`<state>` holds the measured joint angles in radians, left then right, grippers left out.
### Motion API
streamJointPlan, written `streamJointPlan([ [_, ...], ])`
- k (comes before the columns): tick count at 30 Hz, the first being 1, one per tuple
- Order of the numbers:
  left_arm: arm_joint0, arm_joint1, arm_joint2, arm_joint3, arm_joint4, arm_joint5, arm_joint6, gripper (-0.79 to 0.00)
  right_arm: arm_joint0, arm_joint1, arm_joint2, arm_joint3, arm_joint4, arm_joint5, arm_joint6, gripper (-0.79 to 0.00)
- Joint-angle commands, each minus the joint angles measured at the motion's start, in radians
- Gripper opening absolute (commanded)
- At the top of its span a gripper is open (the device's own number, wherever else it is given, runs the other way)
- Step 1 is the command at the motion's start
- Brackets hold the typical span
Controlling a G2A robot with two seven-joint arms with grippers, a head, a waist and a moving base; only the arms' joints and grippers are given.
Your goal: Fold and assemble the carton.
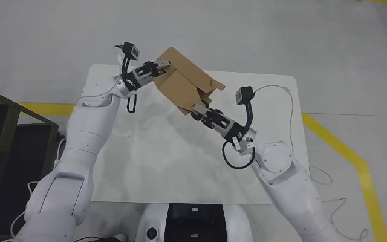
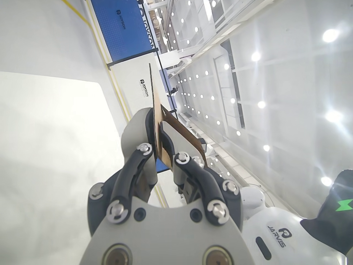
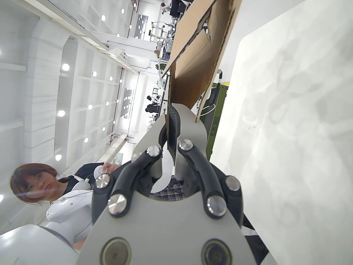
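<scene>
A brown cardboard carton [image 1: 184, 85], partly unfolded with flaps sticking out, hangs in the air above the far middle of the white table [image 1: 157, 163]. My left gripper [image 1: 158, 68] is shut on the carton's far left edge; its own view shows the carton [image 2: 157, 111] edge-on between the fingers [image 2: 165, 136]. My right gripper [image 1: 198, 112] is shut on the near lower edge of the carton [image 3: 198, 56], whose open inside faces that camera.
A dark green rack [image 1: 15, 139] stands off the table's left side. Yellow floor tape [image 1: 344, 151] runs beyond the right edge. Bare tabletop lies below and in front of the carton.
</scene>
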<state>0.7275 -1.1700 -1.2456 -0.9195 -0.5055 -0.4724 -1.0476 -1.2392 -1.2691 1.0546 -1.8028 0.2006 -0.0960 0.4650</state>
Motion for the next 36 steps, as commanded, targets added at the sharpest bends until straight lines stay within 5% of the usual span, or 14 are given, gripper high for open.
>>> streamJointPlan([
  [1, 0.003, 0.003, -0.004, -0.004, 0.027, -0.014, 0.007, -0.785, 0.001, 0.000, 0.003, -0.005, -0.003, 0.006, -0.003, -0.785],
  [14, 0.027, 0.023, -0.019, -0.063, 0.163, -0.043, 0.048, -0.785, -0.007, 0.001, 0.031, -0.026, 0.000, 0.027, -0.002, -0.785],
  [36, 0.055, 0.057, -0.073, -0.099, 0.115, -0.020, -0.108, -0.785, 0.012, 0.006, 0.108, 0.018, -0.015, 0.033, -0.004, -0.785],
])
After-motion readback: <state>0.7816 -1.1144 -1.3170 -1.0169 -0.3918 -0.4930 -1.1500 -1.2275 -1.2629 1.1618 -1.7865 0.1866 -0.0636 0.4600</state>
